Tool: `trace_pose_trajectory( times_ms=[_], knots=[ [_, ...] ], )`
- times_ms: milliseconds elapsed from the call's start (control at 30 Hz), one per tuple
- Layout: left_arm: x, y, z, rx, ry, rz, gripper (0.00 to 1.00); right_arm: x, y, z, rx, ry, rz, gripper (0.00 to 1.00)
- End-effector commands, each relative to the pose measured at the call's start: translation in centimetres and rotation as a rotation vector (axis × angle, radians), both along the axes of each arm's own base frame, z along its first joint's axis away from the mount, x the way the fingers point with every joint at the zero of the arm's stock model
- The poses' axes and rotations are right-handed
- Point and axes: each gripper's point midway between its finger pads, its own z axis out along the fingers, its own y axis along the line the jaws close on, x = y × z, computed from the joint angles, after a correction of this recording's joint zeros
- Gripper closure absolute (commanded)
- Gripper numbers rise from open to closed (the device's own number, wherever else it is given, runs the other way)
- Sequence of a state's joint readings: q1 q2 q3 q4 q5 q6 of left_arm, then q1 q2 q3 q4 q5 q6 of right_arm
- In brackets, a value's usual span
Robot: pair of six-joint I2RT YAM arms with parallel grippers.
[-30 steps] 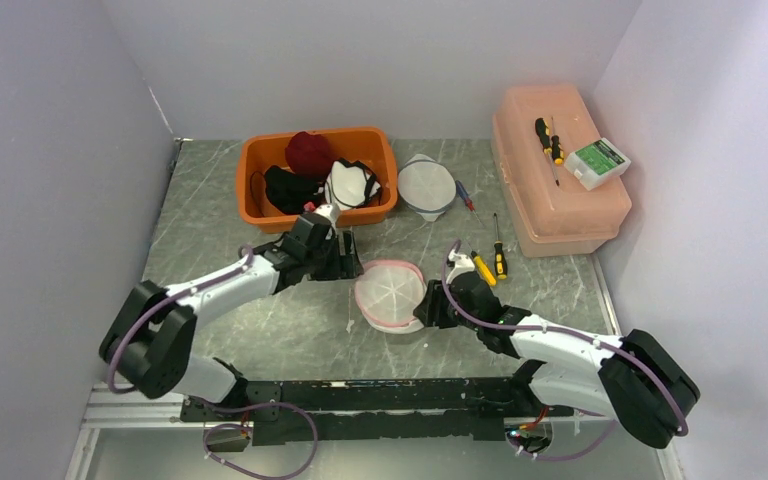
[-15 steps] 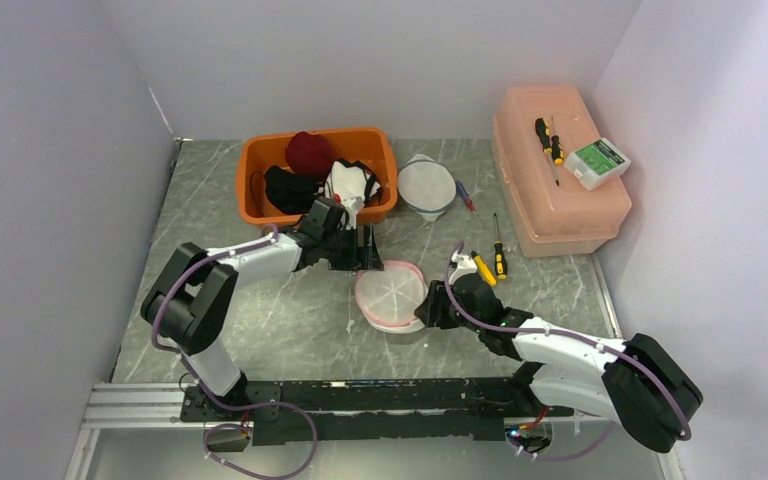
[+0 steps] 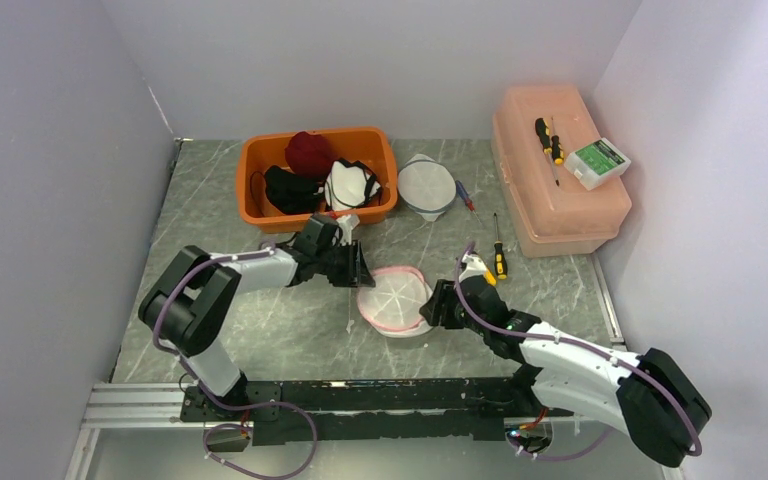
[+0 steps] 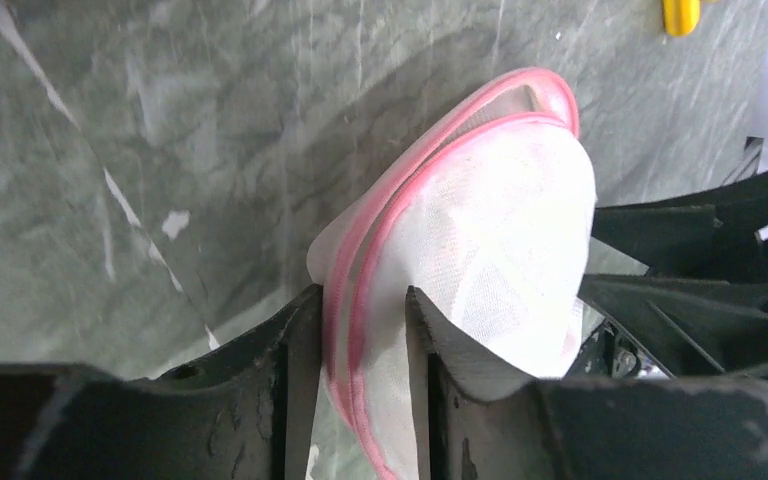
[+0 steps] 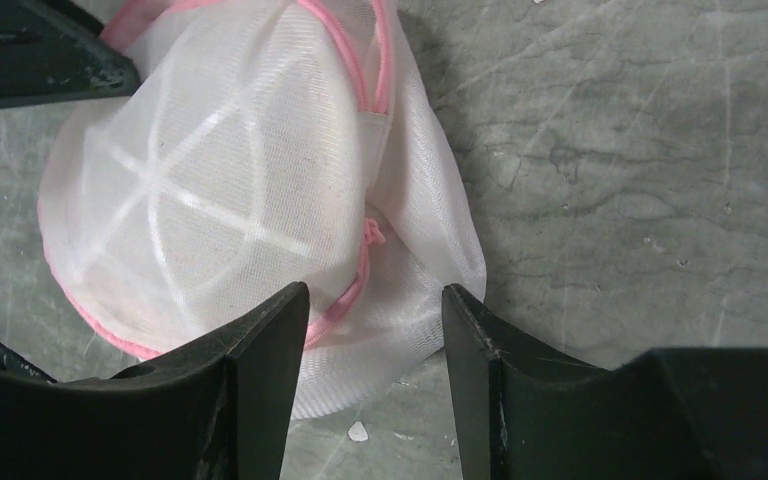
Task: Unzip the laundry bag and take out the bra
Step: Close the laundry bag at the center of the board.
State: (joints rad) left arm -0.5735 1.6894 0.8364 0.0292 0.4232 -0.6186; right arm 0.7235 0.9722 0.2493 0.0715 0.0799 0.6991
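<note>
Left wrist view alone shows my left end effector closing on the laundry bag's rim, right end effector half open over it

Grey-green marbled tabletop, white veins, matte finish. Boxed in on three sides by plain pale lilac-white panels: left wall, back wall, right wall. Thin metal strip along tabletop's left edge. Aluminium rail across near edge. Soft, even lighting, faint shadows only. Same veined surface in both wrist views.
</note>
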Motion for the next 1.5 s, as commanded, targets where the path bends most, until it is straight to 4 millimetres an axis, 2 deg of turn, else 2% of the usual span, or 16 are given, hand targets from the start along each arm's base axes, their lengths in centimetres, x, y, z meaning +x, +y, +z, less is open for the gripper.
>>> trace_pose_trajectory(
  times_ms=[0, 67, 267, 600, 733, 900, 1100, 1267, 1367, 1467],
  knots=[
    [0.0, -0.6, 3.8, -0.129, -0.083, 0.030, 0.64, 0.5, -0.4, 0.6, -0.003, -0.013, -0.041, 0.44],
    [-0.3, -0.2, 4.3, -0.147, -0.093, 0.066, 0.70, 0.7, -0.4, 0.6, -0.004, -0.014, -0.042, 0.44],
    [-1.7, 1.2, 5.5, -0.186, -0.122, 0.170, 0.78, 1.2, 0.3, 1.1, 0.016, -0.023, -0.015, 0.43],
    [-4.4, 2.9, 4.9, -0.149, -0.167, 0.331, 0.78, 2.3, 3.5, 2.9, 0.085, -0.079, 0.140, 0.42],
    [-5.6, 3.1, 5.0, -0.136, -0.181, 0.354, 0.80, 2.7, 4.6, 3.0, 0.097, -0.076, 0.201, 0.42],
    [-6.7, 4.8, 4.8, -0.101, -0.190, 0.436, 0.82, 4.0, 5.4, 3.0, 0.092, -0.076, 0.218, 0.41],
    [-7.5, 6.7, 4.6, -0.056, -0.205, 0.473, 0.81, 5.5, 5.8, 3.4, 0.095, -0.085, 0.208, 0.39],
    [-7.4, 7.0, 4.7, -0.002, -0.213, 0.463, 0.78, 5.3, 5.1, 4.2, 0.082, -0.091, 0.188, 0.22],
    [-7.2, 6.9, 5.0, 0.017, -0.226, 0.447, 0.76, 4.7, 4.0, 5.4, 0.069, -0.112, 0.170, 0.16],
    [-7.0, 6.8, 5.6, 0.028, -0.241, 0.435, 0.73, 3.9, 3.2, 7.3, 0.068, -0.147, 0.164, 0.14]
  ],
)
